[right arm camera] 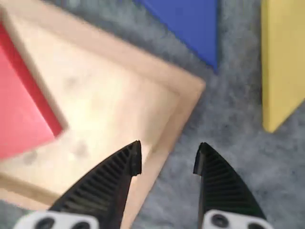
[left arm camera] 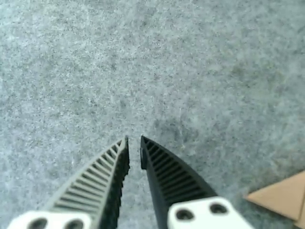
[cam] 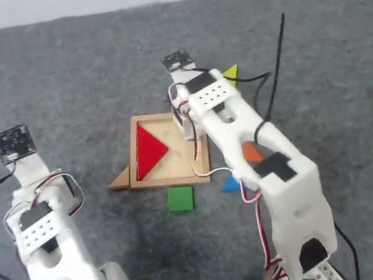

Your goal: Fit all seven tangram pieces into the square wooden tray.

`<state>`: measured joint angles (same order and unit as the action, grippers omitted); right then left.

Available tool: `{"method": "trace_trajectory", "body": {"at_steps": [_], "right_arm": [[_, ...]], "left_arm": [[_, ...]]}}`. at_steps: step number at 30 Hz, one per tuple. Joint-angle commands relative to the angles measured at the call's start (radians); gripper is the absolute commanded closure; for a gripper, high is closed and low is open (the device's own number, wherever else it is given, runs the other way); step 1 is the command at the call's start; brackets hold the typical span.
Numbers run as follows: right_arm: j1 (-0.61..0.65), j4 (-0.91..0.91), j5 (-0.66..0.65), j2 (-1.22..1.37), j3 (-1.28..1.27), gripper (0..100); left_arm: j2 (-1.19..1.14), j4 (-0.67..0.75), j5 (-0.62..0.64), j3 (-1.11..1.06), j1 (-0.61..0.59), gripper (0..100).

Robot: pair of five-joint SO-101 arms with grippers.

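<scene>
Far left, above bare grey worktop (cam: 56,75): left gripper (left arm camera: 134,141), fingers almost together with only a sliver of gap, nothing held. Right of it, tan triangle (cam: 118,181) flat on the worktop, butted against the lower-left corner of the square wooden tray (cam: 172,181). Inside the tray, red triangle (cam: 147,150) lying flat along the left wall. Just beside the tray's near rim, on the worktop, green square (cam: 180,198). Right of that, small blue piece (cam: 230,184) near the tray's lower-right corner, partly under the right arm (cam: 276,168). Orange piece (cam: 251,151) further right, mostly hidden by the same arm. Right gripper (right arm camera: 167,156) with fingers clearly apart, holding nothing, hovering over the tray's far-right corner, one finger above the tray floor, the other outside the rim. Beyond that corner, dark blue triangle (right arm camera: 190,19), then yellow triangle (cam: 231,74), both on the worktop outside the tray.
</scene>
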<state>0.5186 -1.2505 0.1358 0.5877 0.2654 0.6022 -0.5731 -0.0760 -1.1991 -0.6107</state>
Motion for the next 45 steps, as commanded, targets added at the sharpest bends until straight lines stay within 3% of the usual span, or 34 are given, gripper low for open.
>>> {"method": "trace_trajectory", "body": {"at_steps": [1, 4, 9, 23, 26, 31, 35, 40, 45], "right_arm": [[-0.004, 0.013, 0.048, 0.058, 0.123, 80.1], [-0.024, -0.004, 0.049, 0.140, 0.186, 82.4], [-0.045, -0.110, 0.031, 0.186, 0.279, 99.5], [-0.130, -0.232, -0.189, 0.191, 0.287, 98.3], [-0.117, -0.232, -0.242, 0.186, 0.288, 90.9], [-0.051, -0.237, -0.305, 0.170, 0.296, 65.7], [-0.045, -0.271, -0.258, 0.120, 0.311, 57.9], [-0.110, -0.315, -0.170, 0.012, 0.365, 62.6], [-0.209, -0.185, 0.014, -0.018, 0.428, 71.2]], "left_arm": [[0.031, 0.020, -0.011, 0.035, 0.009, 96], [0.031, 0.020, -0.011, 0.035, 0.009, 96], [0.031, 0.020, -0.011, 0.035, 0.009, 96], [0.031, 0.020, -0.011, 0.035, 0.009, 96], [0.031, 0.020, -0.011, 0.035, 0.009, 96], [0.031, 0.020, -0.011, 0.035, 0.009, 96], [0.031, 0.020, -0.011, 0.035, 0.009, 96], [0.031, 0.020, -0.011, 0.035, 0.009, 96], [0.031, 0.020, -0.011, 0.035, 0.009, 96]]}}
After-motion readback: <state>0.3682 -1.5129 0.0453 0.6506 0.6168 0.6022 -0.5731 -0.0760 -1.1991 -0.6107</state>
